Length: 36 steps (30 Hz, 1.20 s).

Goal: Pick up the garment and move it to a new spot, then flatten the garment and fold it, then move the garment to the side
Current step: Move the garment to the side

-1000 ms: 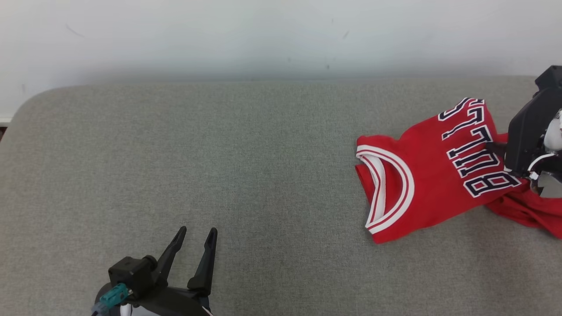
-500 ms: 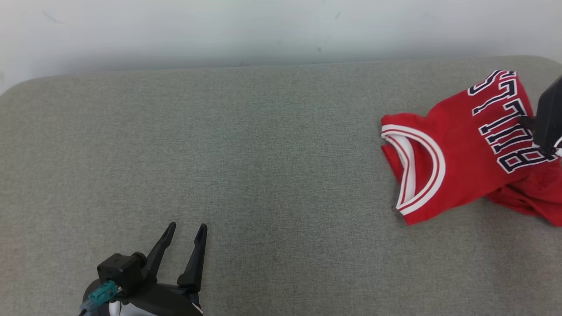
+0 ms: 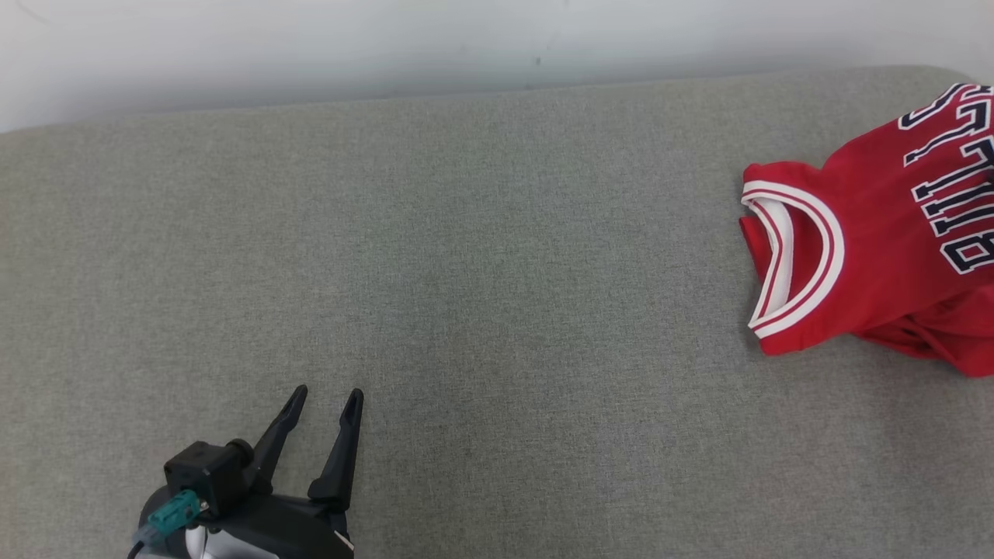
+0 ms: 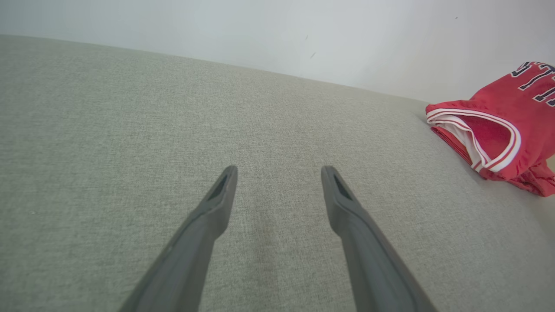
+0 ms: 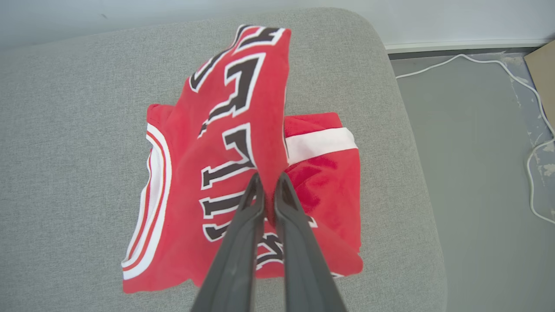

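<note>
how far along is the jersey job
Done, apparently: the red jersey lies doubled over, compact, near the right end of the grey cushion. In hand: the right gripper is shut on its fabric, probably to shift it aside. Remaining: release it; the left gripper hangs open, idle.

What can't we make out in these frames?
- Head view: the jersey runs off the right edge; the end of its lettering is cut off.
- Right wrist view: the right gripper has its jaws shut on a raised fold; the jaws hide how deep the cloth sits and cover the lowest letters.
- Left wrist view: jersey cut by the right edge; layers underneath hidden by the top layer.
</note>
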Available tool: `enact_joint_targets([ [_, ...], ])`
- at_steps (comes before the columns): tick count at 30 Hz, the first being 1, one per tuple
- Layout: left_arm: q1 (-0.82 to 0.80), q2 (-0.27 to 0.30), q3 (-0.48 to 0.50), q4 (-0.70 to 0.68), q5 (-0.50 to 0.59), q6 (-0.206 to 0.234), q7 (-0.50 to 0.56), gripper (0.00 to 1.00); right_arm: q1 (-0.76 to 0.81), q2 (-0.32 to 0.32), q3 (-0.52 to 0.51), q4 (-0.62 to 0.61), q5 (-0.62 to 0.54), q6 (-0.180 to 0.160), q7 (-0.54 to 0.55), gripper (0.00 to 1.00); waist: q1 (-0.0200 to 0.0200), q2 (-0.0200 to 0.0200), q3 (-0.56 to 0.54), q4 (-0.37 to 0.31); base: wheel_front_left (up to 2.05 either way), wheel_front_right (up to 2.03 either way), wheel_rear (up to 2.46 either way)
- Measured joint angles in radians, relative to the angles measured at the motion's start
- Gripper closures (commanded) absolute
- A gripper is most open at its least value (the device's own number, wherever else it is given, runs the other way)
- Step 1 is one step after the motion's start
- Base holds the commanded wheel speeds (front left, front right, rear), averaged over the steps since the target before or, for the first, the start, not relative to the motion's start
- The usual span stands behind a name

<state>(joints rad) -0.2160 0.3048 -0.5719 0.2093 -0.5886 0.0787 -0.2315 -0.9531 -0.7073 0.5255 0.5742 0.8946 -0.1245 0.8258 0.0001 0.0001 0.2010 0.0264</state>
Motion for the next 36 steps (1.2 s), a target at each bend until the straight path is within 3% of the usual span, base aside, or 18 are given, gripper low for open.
enact_joint_targets([
  [23,-0.023,0.011,0.0,-0.008,0.0,-0.001,0.013,0.0,-0.046,-0.092,0.058,0.043,-0.165,0.0,-0.01,1.0,0.0,0.0,0.046,0.019,0.0,0.0,0.0],
  [24,-0.025,0.011,0.0,-0.008,0.0,-0.001,0.013,0.0,-0.047,-0.095,0.064,0.045,-0.176,0.0,-0.013,0.27,0.0,0.0,0.047,0.02,0.0,0.0,0.0],
  [25,-0.027,0.011,0.0,-0.008,0.0,-0.001,0.013,0.0,-0.053,-0.098,0.07,0.049,-0.185,0.0,-0.013,0.0,0.0,-0.0001,0.048,0.021,0.0,0.0,0.0],
  [33,-0.04,0.009,0.0,0.009,0.0,-0.001,0.017,0.0,-0.087,-0.096,0.097,0.106,-0.224,0.0,-0.017,0.0,-0.0001,-0.0001,0.029,0.022,0.0,0.0,0.0],
  [36,-0.039,0.002,-0.003,0.02,0.0,-0.002,0.017,0.0,-0.104,-0.084,0.097,0.111,-0.228,0.016,-0.051,0.0,-0.0001,-0.0002,0.013,0.02,0.0,0.0,0.0],
])
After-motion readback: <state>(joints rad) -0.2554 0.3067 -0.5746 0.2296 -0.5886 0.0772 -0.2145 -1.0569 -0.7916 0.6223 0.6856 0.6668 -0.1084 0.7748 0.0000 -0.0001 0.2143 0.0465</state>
